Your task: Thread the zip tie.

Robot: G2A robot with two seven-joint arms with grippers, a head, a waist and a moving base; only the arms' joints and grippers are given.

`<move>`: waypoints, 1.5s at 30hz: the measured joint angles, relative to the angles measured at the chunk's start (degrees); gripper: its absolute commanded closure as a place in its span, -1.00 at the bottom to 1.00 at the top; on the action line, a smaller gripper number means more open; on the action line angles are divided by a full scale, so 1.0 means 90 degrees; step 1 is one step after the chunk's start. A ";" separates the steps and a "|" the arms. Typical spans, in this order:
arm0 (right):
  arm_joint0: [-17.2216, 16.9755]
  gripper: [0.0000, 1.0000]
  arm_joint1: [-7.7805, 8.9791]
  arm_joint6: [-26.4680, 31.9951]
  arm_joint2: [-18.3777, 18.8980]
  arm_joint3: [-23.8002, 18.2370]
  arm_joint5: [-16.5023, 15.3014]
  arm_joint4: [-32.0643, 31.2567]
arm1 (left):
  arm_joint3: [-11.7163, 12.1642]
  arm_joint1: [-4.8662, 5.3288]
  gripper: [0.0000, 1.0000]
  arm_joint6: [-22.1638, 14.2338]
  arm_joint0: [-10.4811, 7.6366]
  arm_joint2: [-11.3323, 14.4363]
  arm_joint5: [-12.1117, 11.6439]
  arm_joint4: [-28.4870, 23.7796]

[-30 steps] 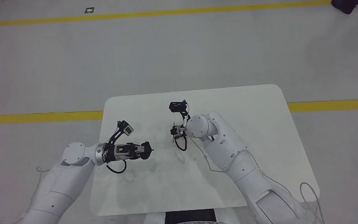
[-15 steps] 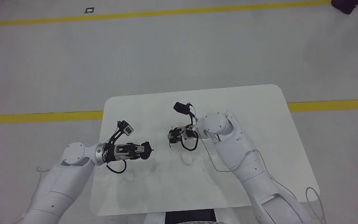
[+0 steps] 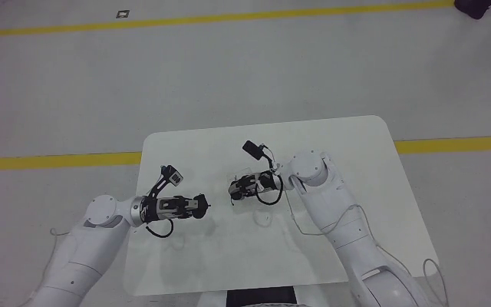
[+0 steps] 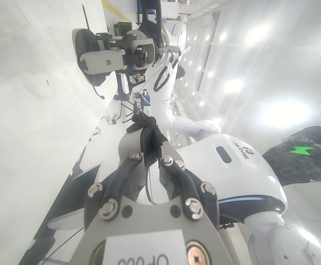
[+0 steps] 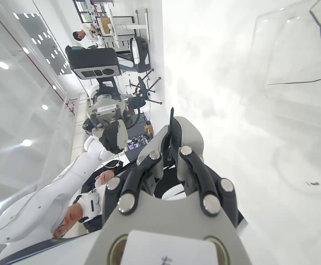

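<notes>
My right gripper [image 5: 173, 133] is shut on a thin black zip tie [image 5: 171, 125], whose end sticks out past the fingertips. In the top view the right gripper [image 3: 232, 190] hovers over the middle of the white table [image 3: 345, 153], pointing at my left gripper [image 3: 203, 206] a short gap away. The left gripper [image 4: 148, 130] is shut on a thin black strap [image 4: 148, 175] that runs back between its fingers. From the left wrist view the right gripper [image 4: 84, 57] shows farther off, with the zip tie [image 4: 86, 17] standing out of it.
A clear plastic container [image 5: 288, 45] stands on the table behind the right gripper. A faint pale reflection shows on the table just below the right gripper. The table's right half and front are bare.
The right gripper has swung round from pointing down at the table to pointing sideways at the left gripper, its forearm shifting right. The left arm has kept still.
</notes>
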 measured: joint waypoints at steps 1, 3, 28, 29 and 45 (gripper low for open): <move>0.0000 1.00 0.0000 0.0000 0.0000 0.0000 0.0000 0.0000 | 0.0000 0.0000 1.00 0.0000 0.0000 0.0000 0.0000 0.0000; 0.0000 1.00 0.0000 0.0000 0.0000 0.0000 0.0000 0.0001 | 0.0000 0.0000 1.00 0.0000 0.0000 0.0000 0.0000 0.0000; 0.0473 1.00 0.0981 0.0470 -0.0955 0.1116 0.1455 0.5292 | 0.0000 0.0000 1.00 0.0000 0.0000 0.0000 0.0000 0.0000; 0.0525 1.00 0.1030 0.0470 -0.1079 0.1177 0.1455 0.5489 | 0.0000 0.0000 1.00 0.0000 0.0000 0.0000 0.0000 0.0000; 0.0741 1.00 0.1314 0.0433 -0.2071 0.1513 0.1456 0.7102 | 0.0000 0.0000 1.00 0.0000 0.0000 0.0000 0.0000 0.0000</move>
